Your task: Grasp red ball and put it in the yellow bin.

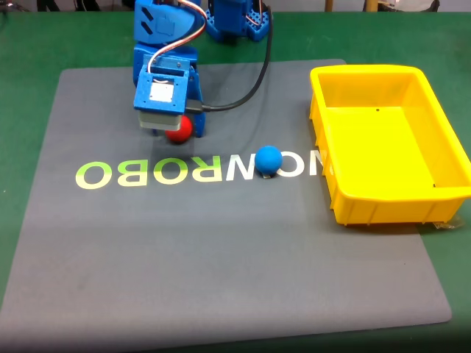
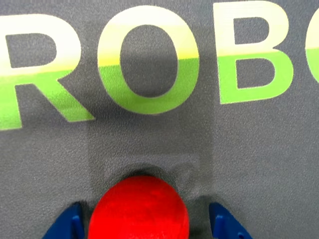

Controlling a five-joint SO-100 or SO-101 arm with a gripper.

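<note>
Fixed view: green table under a large grey mat printed with pale green-white lettering. Mat's lower corners fall near the frame edge.

Blue arm upper centre-left — its base cut off at the top edge; a black cable loops off it.

Yellow bin at right, its right side clipped by the frame edge.

Blue ball mid-frame, on the lettering.

Red ball half hidden under the arm's head. In the wrist view the red ball sits at bottom centre, cut off below, between the two blue fingertips of the gripper — jaws spread, a gap showing on each side, not yet clamped.
</note>
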